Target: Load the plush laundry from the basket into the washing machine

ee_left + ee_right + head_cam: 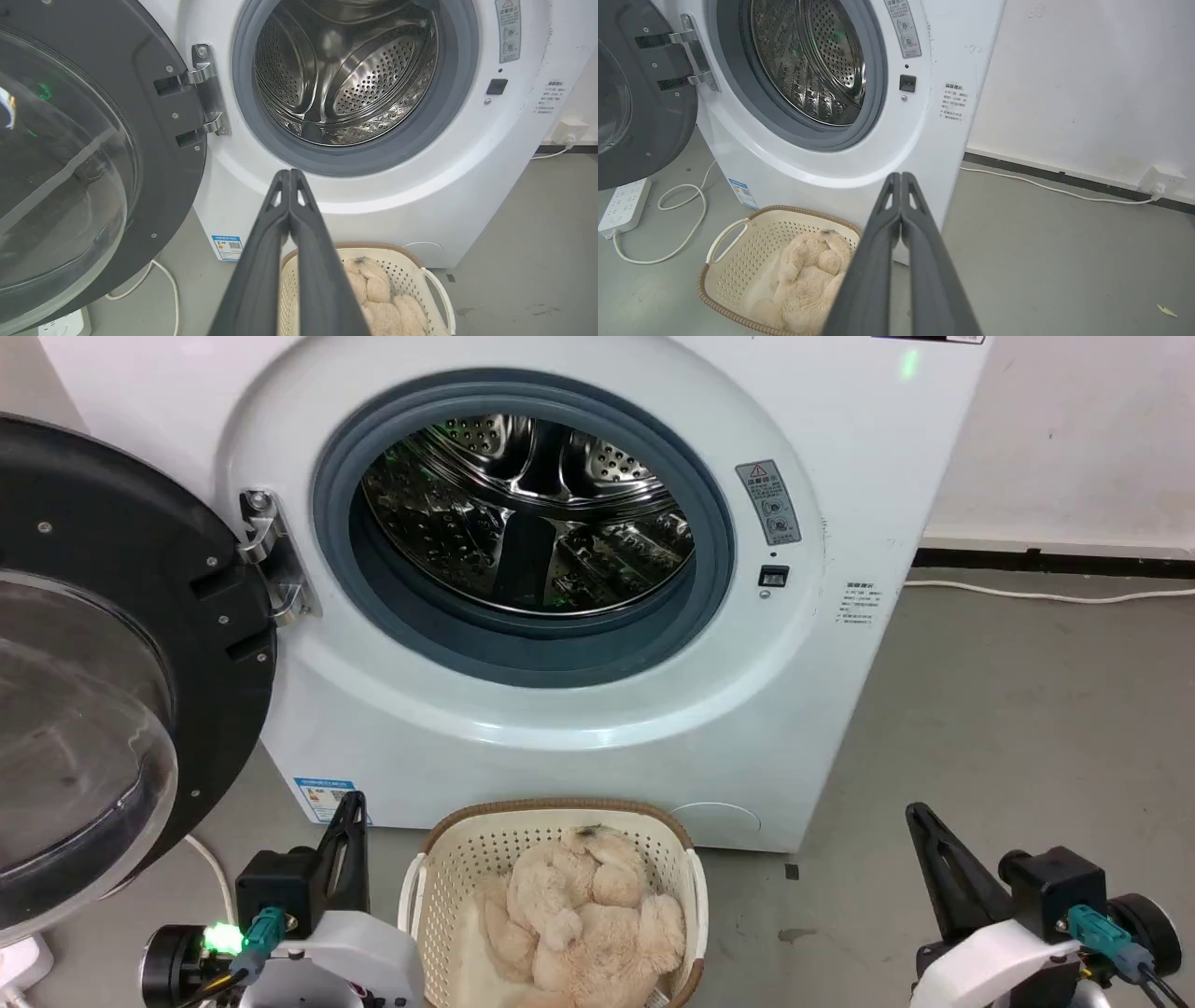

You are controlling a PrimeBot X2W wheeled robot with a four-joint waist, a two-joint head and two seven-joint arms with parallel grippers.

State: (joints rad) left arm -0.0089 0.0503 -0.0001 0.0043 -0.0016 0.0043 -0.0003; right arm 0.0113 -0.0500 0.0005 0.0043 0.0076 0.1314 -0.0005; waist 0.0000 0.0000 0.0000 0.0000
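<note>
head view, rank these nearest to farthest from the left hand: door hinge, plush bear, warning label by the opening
From the left hand:
1. plush bear, in the basket just to its right.
2. door hinge, up on the washing machine's left side.
3. warning label, right of the drum.

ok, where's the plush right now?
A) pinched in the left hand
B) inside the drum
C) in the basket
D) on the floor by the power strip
C: the plush laundry lies in the basket in front of the washing machine, whose drum is bare steel. The left hand and the right hand are both shut on nothing.
</note>
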